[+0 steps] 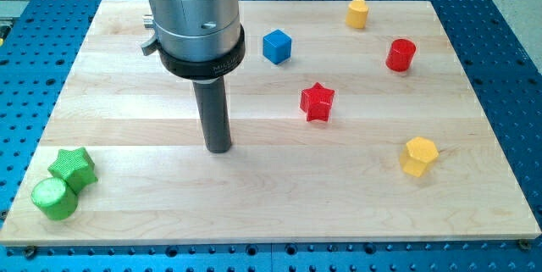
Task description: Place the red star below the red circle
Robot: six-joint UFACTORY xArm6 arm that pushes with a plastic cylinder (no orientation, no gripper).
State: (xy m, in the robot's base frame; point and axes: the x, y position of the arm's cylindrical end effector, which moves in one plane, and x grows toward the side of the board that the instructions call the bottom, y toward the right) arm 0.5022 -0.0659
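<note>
The red star (318,102) sits mid-tabletop (127,94), at about 8 o'clock from the red circle (400,54), well apart, not yet below it. My tip (219,147), with no gripper, rests at the star's 8 o'clock, near but apart

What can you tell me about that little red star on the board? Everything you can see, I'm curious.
The red star is a small, chunky block with a star-shaped top and straight sides, in matte red that looks like plastic. It lies flat on the pale wooden board, a little right of the view's centre. Nothing touches it: my tip stands to its left, apart, and the red circle sits up and to its right.
</note>
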